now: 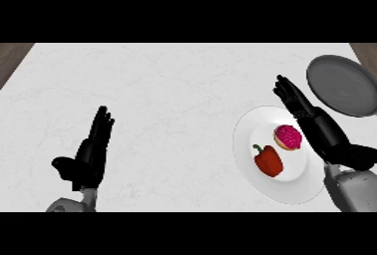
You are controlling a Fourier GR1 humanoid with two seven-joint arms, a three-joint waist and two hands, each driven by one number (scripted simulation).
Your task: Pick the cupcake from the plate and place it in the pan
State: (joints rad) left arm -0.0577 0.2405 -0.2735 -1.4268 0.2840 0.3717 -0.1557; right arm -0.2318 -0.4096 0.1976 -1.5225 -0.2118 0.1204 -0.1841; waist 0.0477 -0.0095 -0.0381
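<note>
A cupcake point(288, 137) with pink frosting lies on a white plate point(254, 127) at the right of the counter. Beside it on the same plate sits a red bell pepper point(269, 160). A grey pan point(342, 84) rests at the far right, just beyond the plate. My right hand point(316, 124) hangs over the plate's right side with straight fingers pointing away, just right of the cupcake and holding nothing. My left hand point(90, 152) is open at the lower left, fingers up, far from the plate.
The white marble counter point(147, 89) spreads wide between the two hands. Brown wood shows past its top left and top right corners.
</note>
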